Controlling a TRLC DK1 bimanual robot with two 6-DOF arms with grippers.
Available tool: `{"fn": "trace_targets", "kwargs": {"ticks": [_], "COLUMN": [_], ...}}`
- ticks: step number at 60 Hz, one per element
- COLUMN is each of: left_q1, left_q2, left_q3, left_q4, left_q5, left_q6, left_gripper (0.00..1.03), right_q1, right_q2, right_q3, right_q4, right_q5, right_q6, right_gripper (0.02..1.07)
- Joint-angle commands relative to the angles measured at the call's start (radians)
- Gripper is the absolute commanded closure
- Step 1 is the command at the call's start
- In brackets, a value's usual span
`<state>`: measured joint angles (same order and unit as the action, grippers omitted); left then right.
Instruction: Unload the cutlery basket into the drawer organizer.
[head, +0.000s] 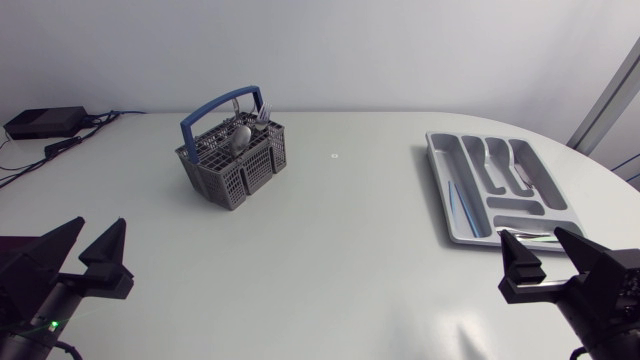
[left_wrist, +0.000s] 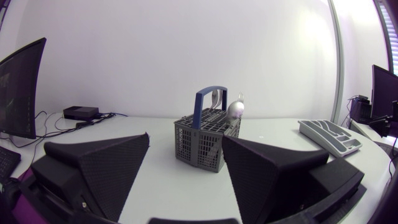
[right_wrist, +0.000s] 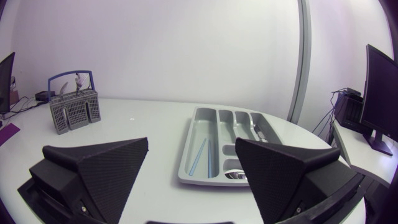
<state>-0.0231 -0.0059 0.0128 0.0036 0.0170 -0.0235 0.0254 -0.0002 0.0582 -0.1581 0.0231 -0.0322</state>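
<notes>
On the counter (head: 340, 260), the cutlery basket (head: 225, 180) stands upright on the far left side, well apart from both arms. It is a grey mesh container with a blue handle (head: 222, 108) arched over its top. A spoon (head: 241, 135) stands in it, bowl upward, among other cutlery that is too small to identify.

The drawer organizer (head: 478, 190) lies flat on the right side of the counter, well apart from the basket. It is a grey tray with several long compartments and a crosswise one at its near end. A slender light-blue item (head: 455, 200) lies in the leftmost long compartment. Silver cutlery (head: 530, 235) lies in the near crosswise compartment.

The left tool (head: 85, 255) sits at the near left edge of the counter. Its fingers are spread and grasp nothing. In the left wrist view, the basket (left_wrist: 199, 146) is ahead of the left tool (left_wrist: 185, 140), with the spoon (left_wrist: 236, 109) rising above the rim.

The right tool (head: 550, 262) sits at the near right edge, just beside the near end of the organizer. Its fingers are likewise released and empty. In the right wrist view, the organizer (right_wrist: 217, 140) is directly ahead of the right tool (right_wrist: 191, 142), and the basket (right_wrist: 76, 111) stands far off to one side.

A black box (head: 45, 122) with cables rests at the far left corner.
</notes>
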Motion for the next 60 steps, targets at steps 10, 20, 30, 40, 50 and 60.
{"fn": "trace_targets", "kwargs": {"ticks": [10, 20, 30, 40, 50, 60], "left_q1": [-0.008, -0.009, 0.000, 0.043, 0.026, -0.006], "left_q2": [-0.008, -0.008, -0.009, -0.002, 0.132, 0.400], "left_q3": [-0.011, -0.011, -0.010, 0.098, 0.211, 0.354], "left_q4": [-0.008, -0.008, -0.002, 0.015, 0.024, 0.022], "left_q5": [-0.005, -0.005, -0.011, -0.095, -0.092, -0.092], "left_q6": [-0.009, -0.009, -0.039, -0.112, -0.101, -0.093], "left_gripper": [0.04, 0.04, 0.04, 0.06, 0.11, 0.11], "right_q1": [0.005, 0.007, 0.013, 0.041, 0.082, 0.105], "right_q2": [-0.006, -0.006, -0.007, 0.011, 0.164, 0.353], "right_q3": [-0.006, -0.004, 0.006, 0.068, 0.161, 0.265], "right_q4": [-0.026, -0.026, -0.021, -0.001, 0.029, 0.080], "right_q5": [0.000, 0.000, 0.000, 0.000, 0.011, 0.021], "right_q6": [0.021, 0.021, 0.026, 0.034, 0.037, 0.034], "right_gripper": [0.06, 0.06, 0.06, 0.06, 0.07, 0.07]}}
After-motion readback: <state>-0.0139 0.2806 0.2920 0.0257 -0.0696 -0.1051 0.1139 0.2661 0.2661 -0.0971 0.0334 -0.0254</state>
